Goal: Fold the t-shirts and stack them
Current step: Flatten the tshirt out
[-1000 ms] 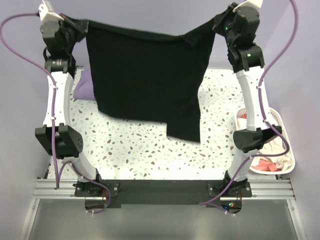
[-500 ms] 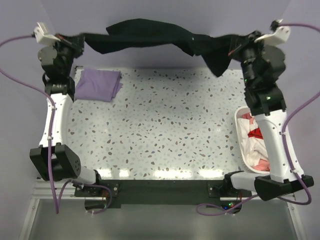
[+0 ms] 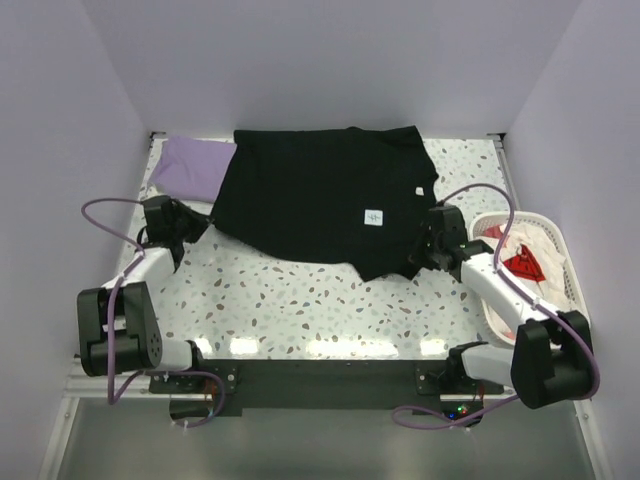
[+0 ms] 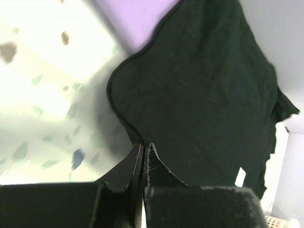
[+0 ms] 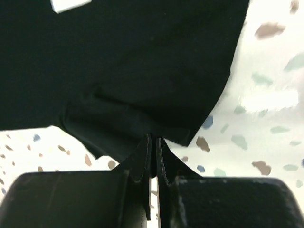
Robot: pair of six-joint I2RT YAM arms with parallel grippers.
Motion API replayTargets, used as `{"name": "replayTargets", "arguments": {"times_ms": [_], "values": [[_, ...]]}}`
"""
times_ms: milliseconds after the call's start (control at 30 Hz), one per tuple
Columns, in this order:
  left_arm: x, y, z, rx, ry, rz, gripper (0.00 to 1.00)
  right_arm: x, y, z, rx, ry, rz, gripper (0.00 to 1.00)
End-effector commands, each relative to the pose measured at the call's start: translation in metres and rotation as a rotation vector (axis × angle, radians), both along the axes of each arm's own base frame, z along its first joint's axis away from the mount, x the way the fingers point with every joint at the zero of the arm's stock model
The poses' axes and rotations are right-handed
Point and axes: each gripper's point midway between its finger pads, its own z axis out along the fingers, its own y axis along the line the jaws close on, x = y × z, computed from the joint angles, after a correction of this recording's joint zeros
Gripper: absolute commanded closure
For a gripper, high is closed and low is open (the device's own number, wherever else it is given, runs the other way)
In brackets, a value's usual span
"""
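On the top view's dial, with twelve at the far wall, we find the left gripper (image 3: 200,228) down at nine o'clock, low over the speckled table (image 3: 300,300), where a second ago it stood raised high at the far-left corner. Its wrist camera shows the two fingers pressed together with the hem of the black t-shirt (image 3: 320,195) caught at their tips, so we read it as clamped on that cloth. At ten o'clock the folded lavender t-shirt (image 3: 188,165) lies where it lay before, though the black shirt's left edge now covers its right side. The black t-shirt, which hung like a curtain between the two lifted arms a second ago and swung out toward the far wall half a second ago, now lies spread nearly flat across the far half of the table, from eleven round to two o'clock, its small white label (image 3: 373,216) facing up toward the right. At about four o'clock the right gripper (image 3: 414,256) has come down too, its fingers together on a bunched near corner of the same shirt. Beyond it, at three to four o'clock, sits the basket (image 3: 560,250) with red and white garments (image 3: 520,265). In our judgement the spreading step is all but done: the shirt is down and ready for folding, and has yet to be stacked with the lavender one.
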Motion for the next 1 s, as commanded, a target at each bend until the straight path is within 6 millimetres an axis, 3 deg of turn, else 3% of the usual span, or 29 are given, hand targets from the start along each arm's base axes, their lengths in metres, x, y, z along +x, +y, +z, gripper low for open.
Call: {"name": "replayTargets", "arguments": {"times_ms": [0,33,133,300,433,533,633,767,867,900,967], "values": [[-0.011,0.003,0.003,-0.006,-0.023,0.025,1.0,-0.014,0.019,-0.009,0.109,0.012,0.061,1.0],[-0.017,0.002,-0.004,-0.009,-0.003,0.023,1.0,-0.025,0.018,-0.022,0.113,0.046,0.059,1.0],[-0.036,0.003,-0.015,0.008,0.054,0.036,1.0,-0.043,0.02,-0.037,0.13,0.095,0.077,1.0],[-0.06,0.011,-0.013,0.076,0.092,0.064,1.0,-0.071,0.034,-0.039,0.186,0.121,0.129,1.0],[-0.075,0.016,-0.014,0.126,0.111,0.069,1.0,-0.094,0.062,-0.034,0.179,0.132,0.199,1.0],[-0.085,0.017,-0.016,0.15,0.128,0.064,1.0,-0.124,0.089,-0.037,0.17,0.165,0.294,1.0],[-0.092,0.017,-0.017,0.164,0.14,0.058,1.0,-0.143,0.1,-0.045,0.16,0.192,0.327,1.0],[-0.098,0.019,-0.017,0.185,0.139,0.057,1.0,-0.158,0.114,-0.05,0.128,0.22,0.376,1.0],[-0.099,0.018,-0.022,0.186,0.148,0.048,1.0,-0.155,0.114,-0.054,0.073,0.216,0.37,1.0],[-0.1,0.017,-0.023,0.183,0.151,0.042,1.0,-0.154,0.112,-0.056,0.056,0.224,0.368,0.98],[-0.1,0.016,-0.024,0.179,0.156,0.034,1.0,-0.147,0.109,-0.05,0.027,0.195,0.355,0.83]]}}
